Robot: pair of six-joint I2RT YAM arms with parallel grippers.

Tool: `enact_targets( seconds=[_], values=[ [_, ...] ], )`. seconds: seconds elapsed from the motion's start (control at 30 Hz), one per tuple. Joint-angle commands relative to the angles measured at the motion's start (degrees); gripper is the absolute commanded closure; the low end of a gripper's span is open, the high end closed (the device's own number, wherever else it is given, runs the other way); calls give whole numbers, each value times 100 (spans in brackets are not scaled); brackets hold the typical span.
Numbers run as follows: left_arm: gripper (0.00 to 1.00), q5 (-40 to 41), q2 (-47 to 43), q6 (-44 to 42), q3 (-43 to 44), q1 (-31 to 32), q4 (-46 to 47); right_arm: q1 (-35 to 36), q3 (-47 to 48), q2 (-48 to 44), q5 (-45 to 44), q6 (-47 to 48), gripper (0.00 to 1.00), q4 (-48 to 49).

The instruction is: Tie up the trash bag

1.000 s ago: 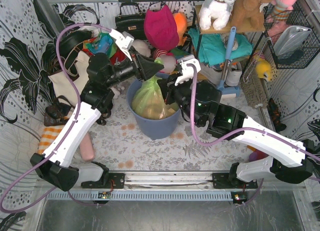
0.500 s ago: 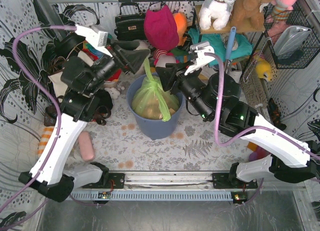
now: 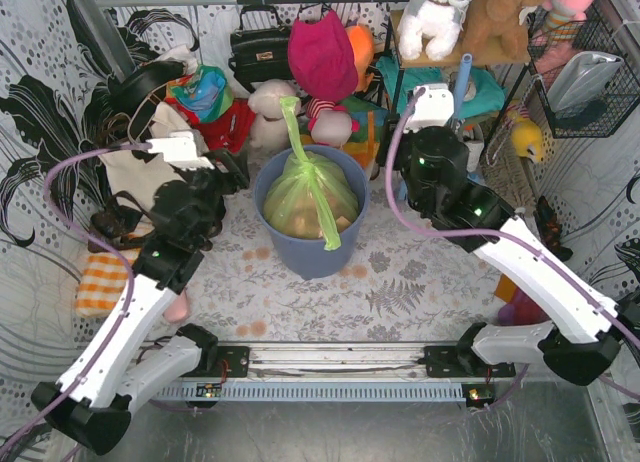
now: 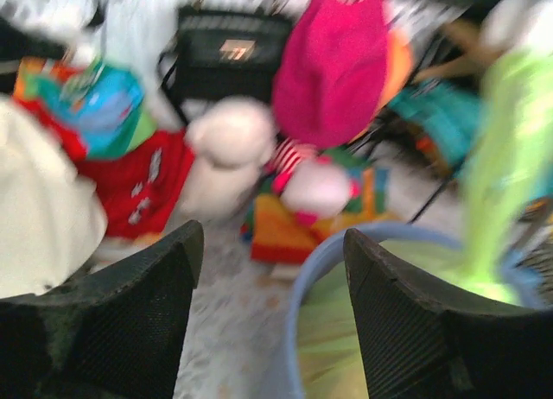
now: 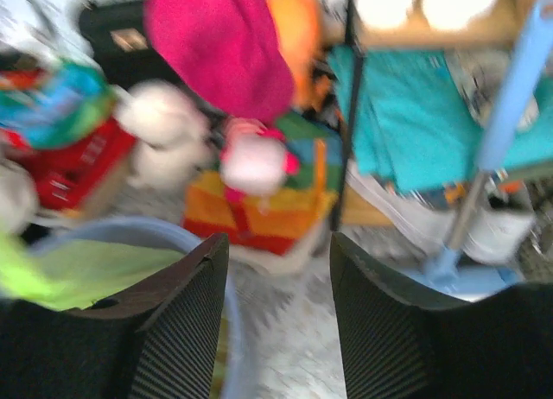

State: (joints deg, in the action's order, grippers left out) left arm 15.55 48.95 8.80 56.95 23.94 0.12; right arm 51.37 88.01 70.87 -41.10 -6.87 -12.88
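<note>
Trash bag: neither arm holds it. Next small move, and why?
Probably draw both grippers back from the tied trash bag: they stand open, empty, and a knot shows where the bag's two tails meet.

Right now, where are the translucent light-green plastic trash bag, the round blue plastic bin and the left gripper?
trash bag (image 3: 308, 194), top external view, on its bulging body.
blue bin (image 3: 312, 254), top external view, on its front wall.
left gripper (image 4: 272, 237), left wrist view, midway between its open fingertips.

A lab test cell staged as a cluttered home: floral curtains (image 3: 40, 112), plush toys (image 3: 436, 17), a handbag (image 3: 262, 47).
</note>
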Motion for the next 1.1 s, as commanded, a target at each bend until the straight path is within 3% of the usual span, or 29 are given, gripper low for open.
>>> enact_targets(
  seconds=[0.0,0.33,0.53,0.6,0.63,0.87,1.07],
  values=[
    [24,1085,117,-64,-862,-50,294,-937,-832,-44,746,-777,47,-398],
    [15,1474,185,737,-2194,-544,981,-2734,-3464,-600,1110,-935,27,700],
    [12,1906,146,940,-2717,-692,1422,-3358,-5053,-709,988,-1117,2,1876],
    [9,2223,226,1033,-2944,-693,1605,-3617,-5532,-582,893,-1124,3,2380],
    [1,2346,264,1122,-3093,-694,1701,-3677,-5923,-485,713,-1040,3,2788],
    [2,3000,559,1178,-3871,-694,2469,-3752,-6667,-416,43,-101,3,4581],
    [2,2991,889,424,-4910,-690,4598,-3864,-7164,105,-127,615,3,5794]
  ],
)
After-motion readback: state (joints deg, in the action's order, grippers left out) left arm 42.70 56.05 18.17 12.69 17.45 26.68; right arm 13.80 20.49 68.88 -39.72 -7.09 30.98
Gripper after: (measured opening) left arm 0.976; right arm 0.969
